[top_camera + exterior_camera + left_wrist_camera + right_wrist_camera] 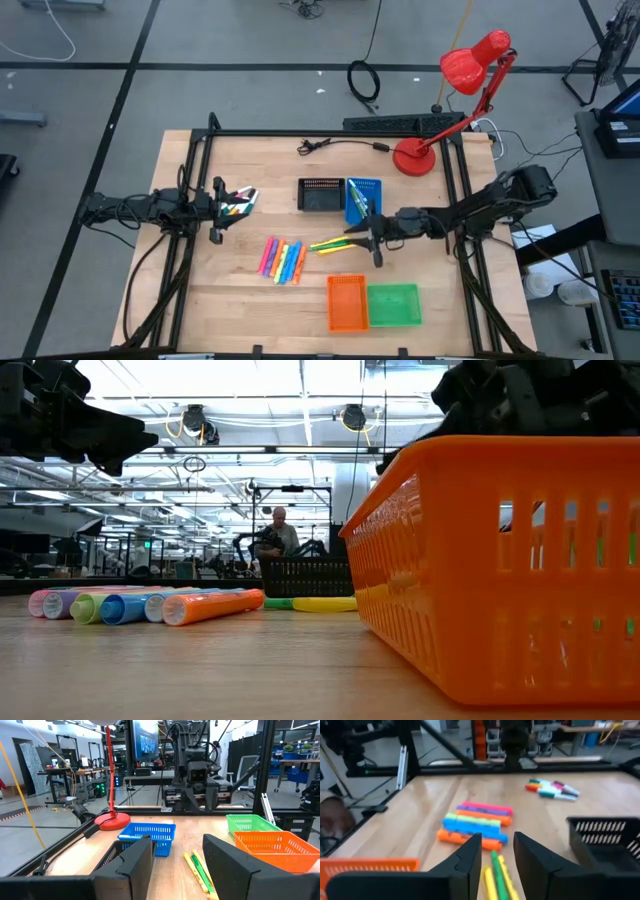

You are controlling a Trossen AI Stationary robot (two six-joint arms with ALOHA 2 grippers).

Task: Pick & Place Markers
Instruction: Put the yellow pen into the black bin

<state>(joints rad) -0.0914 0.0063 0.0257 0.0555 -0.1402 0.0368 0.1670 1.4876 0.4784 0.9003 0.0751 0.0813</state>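
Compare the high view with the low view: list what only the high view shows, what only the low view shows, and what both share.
Only the high view: the red lamp, blue tray, green tray, a small marker cluster under the left hand, and the right hand above the yellow-green markers.

Only the low view: a person in the room behind the table.

Both: the orange tray, black tray and the row of markers.
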